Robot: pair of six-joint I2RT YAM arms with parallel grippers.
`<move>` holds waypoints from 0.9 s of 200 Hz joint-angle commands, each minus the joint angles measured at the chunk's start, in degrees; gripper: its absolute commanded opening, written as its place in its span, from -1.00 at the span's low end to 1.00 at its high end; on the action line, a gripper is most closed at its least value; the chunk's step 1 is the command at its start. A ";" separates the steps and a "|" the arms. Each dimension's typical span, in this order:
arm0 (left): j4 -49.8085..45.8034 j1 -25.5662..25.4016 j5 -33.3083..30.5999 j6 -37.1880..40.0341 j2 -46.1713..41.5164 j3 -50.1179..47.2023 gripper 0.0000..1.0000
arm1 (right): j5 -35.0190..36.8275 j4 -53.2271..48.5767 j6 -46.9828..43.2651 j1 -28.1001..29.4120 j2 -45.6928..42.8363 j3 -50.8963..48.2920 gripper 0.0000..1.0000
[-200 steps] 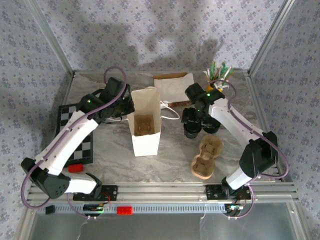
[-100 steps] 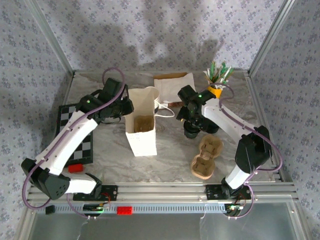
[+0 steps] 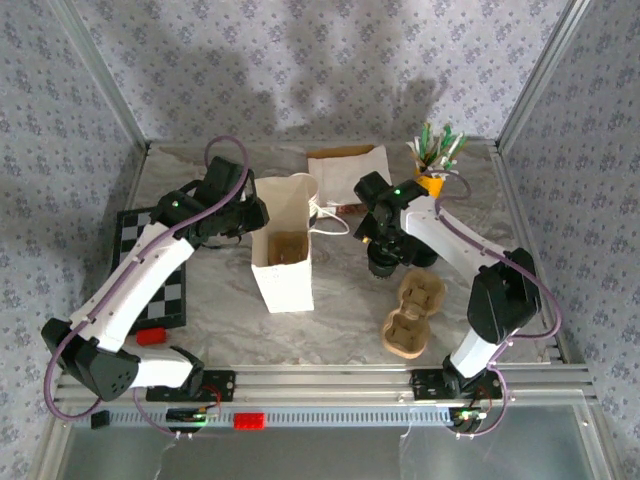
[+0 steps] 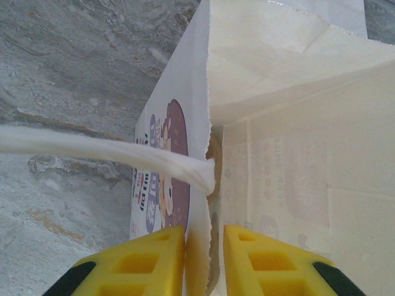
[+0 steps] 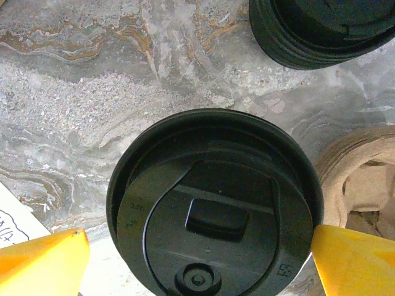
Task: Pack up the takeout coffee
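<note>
Closing the right gripper (image 5: 200, 237) from here is where you are risking most. Its fingers (image 5: 43, 259) are standing wide open on either side of the black lid (image 5: 213, 203), and the lid is sitting off-centre between them, crowding the right finger while the left one is standing clear. A squeeze is likely to be shoving the cup sideways before gripping it, or catching just the lid and popping it off. The coffee cup is, by my reading, standing under that lid on the counter (image 5: 92, 92) to the right of the paper bag (image 3: 285, 265), its paper wall hidden from above. A second black lid (image 5: 321, 28) and a brown pulp tray (image 5: 364, 179) are sitting close by, so a drifting finger could be knocking them. Your left gripper (image 4: 203, 234) is pinching the bag's left wall; thin paper may be tearing or slipping, letting the mouth sag.

The right wrist camera is giving you the finger-to-lid gaps, which the arm is covering overhead. The overhead camera is giving you the bag standing upright with its mouth open.
</note>
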 commanded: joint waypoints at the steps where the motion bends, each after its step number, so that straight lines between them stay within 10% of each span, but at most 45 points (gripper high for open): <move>1: 1.07 0.47 0.95 1.33 -1.64 -0.23 -0.53 | -0.23 -1.67 2.90 -0.26 0.38 -0.03 0.84; 180: 1.81 1.29 4.03 1.92 -1.88 -1.11 -0.52 | -0.43 -0.68 1.22 -2.00 1.52 -0.21 0.47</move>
